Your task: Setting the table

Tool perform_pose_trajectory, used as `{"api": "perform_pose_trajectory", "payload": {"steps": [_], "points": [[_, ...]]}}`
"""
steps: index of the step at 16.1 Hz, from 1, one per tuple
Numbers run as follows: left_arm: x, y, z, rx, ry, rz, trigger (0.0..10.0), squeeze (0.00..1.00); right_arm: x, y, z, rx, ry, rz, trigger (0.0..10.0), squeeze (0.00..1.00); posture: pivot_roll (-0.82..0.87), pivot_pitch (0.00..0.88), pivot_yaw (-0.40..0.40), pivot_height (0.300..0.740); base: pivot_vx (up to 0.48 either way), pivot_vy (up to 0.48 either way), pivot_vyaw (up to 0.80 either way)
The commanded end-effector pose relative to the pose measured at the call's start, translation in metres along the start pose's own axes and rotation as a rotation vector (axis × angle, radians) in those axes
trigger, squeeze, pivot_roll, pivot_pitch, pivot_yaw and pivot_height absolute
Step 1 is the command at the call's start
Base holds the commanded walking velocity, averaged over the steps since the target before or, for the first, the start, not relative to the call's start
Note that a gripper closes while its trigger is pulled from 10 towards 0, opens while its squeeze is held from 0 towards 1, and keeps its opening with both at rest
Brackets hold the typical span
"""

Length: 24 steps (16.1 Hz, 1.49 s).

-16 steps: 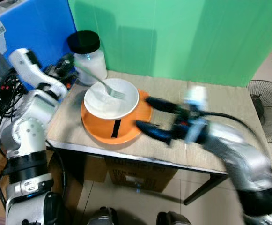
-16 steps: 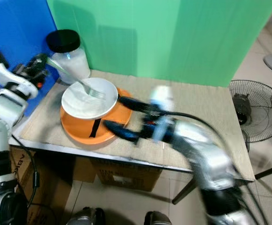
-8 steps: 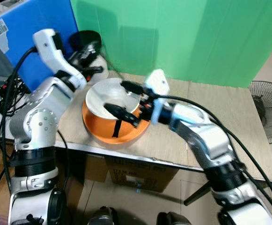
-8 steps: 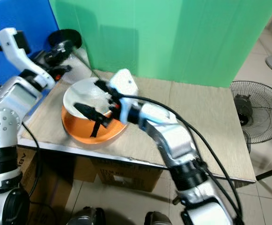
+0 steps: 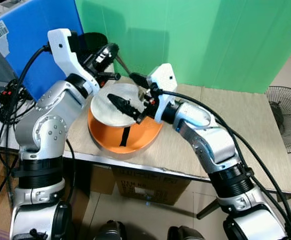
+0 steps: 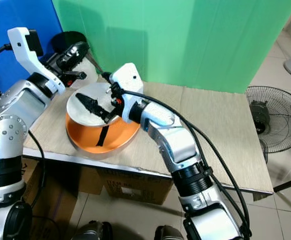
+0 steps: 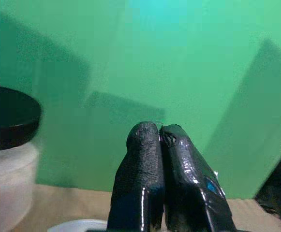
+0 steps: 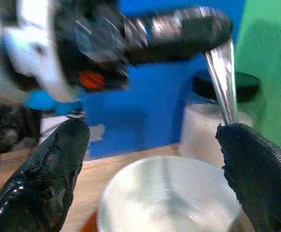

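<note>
Left eye view: wooden table (image 5: 245, 130) against green backdrop (image 5: 210, 40); white bowl (image 5: 105, 107) sits on orange plate (image 5: 135, 137) near table's left end. Jar (image 6: 82, 67) with black lid behind bowl, beside blue box (image 5: 20, 45). Left gripper (image 5: 112, 49) raised above bowl's far rim, fingers pinched tight on fork (image 8: 222, 82) handle, metal shaft slanting down toward right gripper (image 5: 130, 92). Right gripper spread wide over bowl, one finger above bowl centre, other at far rim touching fork.
</note>
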State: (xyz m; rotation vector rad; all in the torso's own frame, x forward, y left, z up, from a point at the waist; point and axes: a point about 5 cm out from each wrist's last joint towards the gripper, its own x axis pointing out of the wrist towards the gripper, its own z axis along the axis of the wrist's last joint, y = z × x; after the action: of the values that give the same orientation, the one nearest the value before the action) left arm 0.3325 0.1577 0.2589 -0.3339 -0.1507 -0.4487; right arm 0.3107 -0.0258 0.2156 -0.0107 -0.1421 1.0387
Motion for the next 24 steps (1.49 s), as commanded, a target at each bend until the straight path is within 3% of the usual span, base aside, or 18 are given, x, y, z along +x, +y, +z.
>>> {"api": "perform_pose_trajectory", "payload": {"steps": [1, 3, 6, 12, 13, 14, 15, 17, 19, 24], "points": [[-0.001, 0.007, 0.002, 0.022, -0.006, 0.041, 0.0, 0.00, -0.002, 0.003, 0.010, -0.002, -0.045, 0.036, 10.0, 0.00, -0.08, 0.074, 0.065, 0.740, 0.000, 0.000, 0.00], [-0.003, 0.012, 0.004, 0.026, -0.010, 0.054, 0.0, 0.00, -0.007, 0.000, 0.011, -0.006, -0.043, 0.037, 10.0, 0.00, -0.08, 0.074, 0.068, 0.740, 0.000, 0.000, 0.00], [-0.004, 0.001, 0.006, 0.030, -0.007, -0.039, 0.0, 0.00, -0.008, -0.014, 0.004, -0.032, 0.028, -0.065, 10.0, 0.00, -0.08, 0.073, 0.067, 0.740, 0.000, 0.000, 0.00], [-0.004, -0.026, 0.006, 0.048, -0.004, -0.197, 0.0, 0.00, 0.003, -0.019, -0.009, -0.037, 0.123, -0.148, 10.0, 0.00, -0.07, 0.068, 0.059, 0.740, 0.000, 0.000, 0.00], [-0.004, -0.026, 0.006, 0.051, -0.003, -0.201, 0.0, 0.00, 0.003, -0.021, -0.009, -0.037, 0.127, -0.163, 6.9, 0.00, -0.07, 0.066, 0.059, 0.740, 0.000, 0.000, 0.00], [-0.005, -0.026, 0.006, 0.052, -0.003, -0.203, 0.0, 0.00, 0.002, -0.024, -0.010, -0.035, 0.135, -0.190, 3.1, 0.00, -0.07, 0.066, 0.059, 0.740, 0.000, 0.000, 0.00], [-0.005, -0.025, 0.006, 0.054, -0.002, -0.203, 0.0, 0.00, 0.001, -0.027, -0.010, -0.032, 0.139, -0.211, 1.0, 0.00, -0.07, 0.063, 0.060, 0.740, 0.000, 0.000, 0.00], [-0.005, -0.026, 0.007, 0.054, -0.003, -0.213, 0.0, 0.00, 0.000, -0.031, -0.011, -0.027, 0.146, -0.237, 0.8, 0.00, -0.07, 0.061, 0.060, 0.740, 0.000, 0.000, 0.00], [-0.005, -0.026, 0.007, 0.070, 0.002, -0.221, 0.0, 0.00, -0.002, -0.033, -0.012, -0.022, 0.153, -0.256, 0.0, 0.00, -0.07, 0.060, 0.063, 0.740, 0.000, 0.000, 0.00], [-0.006, -0.027, 0.007, 0.084, 0.011, -0.229, 0.0, 0.00, -0.001, -0.035, -0.013, 0.008, 0.162, -0.261, 0.0, 0.00, -0.07, 0.064, 0.063, 0.740, 0.000, 0.000, 0.00]]}}
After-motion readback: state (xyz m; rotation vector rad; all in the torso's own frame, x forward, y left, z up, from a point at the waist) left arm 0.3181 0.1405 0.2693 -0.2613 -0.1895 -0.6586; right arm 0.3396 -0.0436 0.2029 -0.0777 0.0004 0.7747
